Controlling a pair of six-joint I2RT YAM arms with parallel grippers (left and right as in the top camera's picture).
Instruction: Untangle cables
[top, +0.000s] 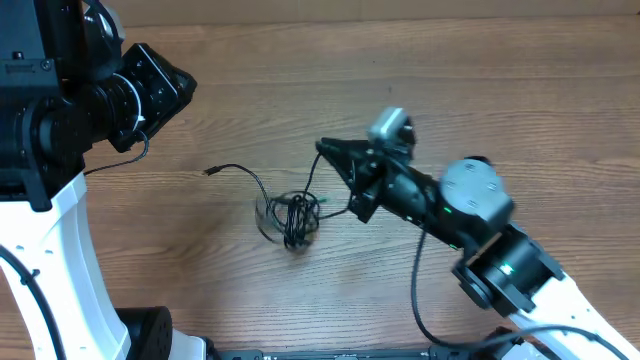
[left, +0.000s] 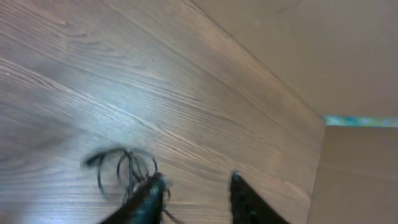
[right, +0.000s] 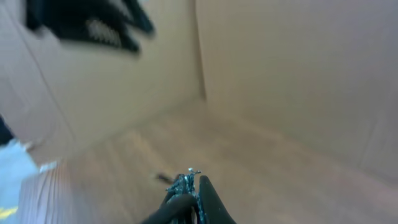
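Since the right end effector (top: 323, 149) sits closest to the work, start there. Its fingers are pinched narrow on one strand (top: 312, 176). The wrist view agrees: the tips meet on something small and glinting.

From that grip the strand runs down and left into the cable bundle (top: 291, 216). This is a knotted heap hanging above the desk (top: 450, 80) near its middle, just below-left of the end effector. The held strand's long axis runs roughly upper right to lower left. I judge that a pull up and right would load the knot along it.

Beyond the cable bundle a free tail arcs up-left to a plug (top: 212, 171). Farthest out is the left end effector (top: 172, 88), at upper left and well apart. Its fingers are partly open with nothing between them, and the cable bundle lies down-right of it. The right arm is clearly nearer.

Count:
- Bundles: 1.
- Strands leaving it: 2 sure, possibly a third toward the right.
- Plugs seen: 1.
- Cords inside the knot: cannot tell.
- End effectors: 2.
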